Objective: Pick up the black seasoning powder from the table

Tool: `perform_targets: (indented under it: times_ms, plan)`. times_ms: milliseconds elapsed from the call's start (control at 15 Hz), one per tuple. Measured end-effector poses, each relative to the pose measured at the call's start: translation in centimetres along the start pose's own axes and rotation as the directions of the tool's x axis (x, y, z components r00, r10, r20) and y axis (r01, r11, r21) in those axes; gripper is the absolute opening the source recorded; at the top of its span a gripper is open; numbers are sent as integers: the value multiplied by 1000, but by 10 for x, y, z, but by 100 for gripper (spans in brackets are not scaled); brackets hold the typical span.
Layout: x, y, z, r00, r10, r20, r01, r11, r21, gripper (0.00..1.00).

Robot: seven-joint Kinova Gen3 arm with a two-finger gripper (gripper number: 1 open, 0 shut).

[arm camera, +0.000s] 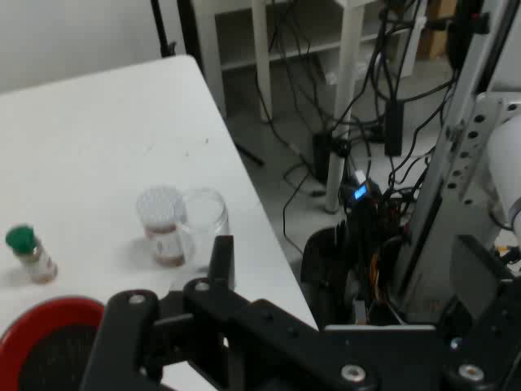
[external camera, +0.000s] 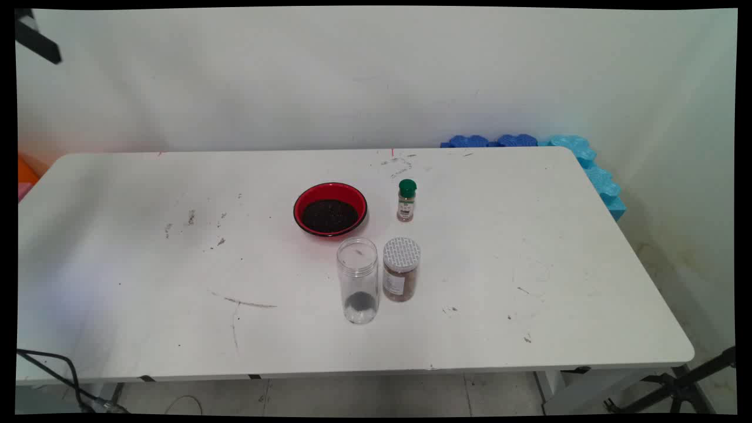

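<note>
My gripper (arm camera: pixel 273 269) is raised high above the table's near side; its black linkage and open fingers show, along the bottom of the hand view. Below it, close to the table edge, a clear lidless jar (arm camera: pixel 203 216) (external camera: pixel 358 280) stands upright with a little dark matter at its bottom. Touching or nearly touching that one is a jar with a white lid (arm camera: pixel 160 224) (external camera: pixel 401 269), holding brown contents. A small green-capped spice bottle (arm camera: pixel 28 252) (external camera: pixel 406 200) and a red bowl (arm camera: pixel 49 342) (external camera: pixel 330 208) of dark grains lie farther off. Nothing is in the gripper.
Blue foam blocks (external camera: pixel 587 161) lie behind the white table's (external camera: pixel 529 264) far right corner. A black cable (external camera: pixel 59 376) hangs at the front left and a tripod leg (external camera: pixel 675 388) stands at the front right. Cables and a metal frame (arm camera: pixel 456 147) stand off the table's edge.
</note>
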Motion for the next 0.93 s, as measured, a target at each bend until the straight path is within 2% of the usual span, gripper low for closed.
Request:
perform_targets:
  times_ms: [400,933]
  plan:
    - [0,-20,19,996,-69,55,69,998,14,100]
    - [1,-32,39,989,-118,91,113,992,53,100]
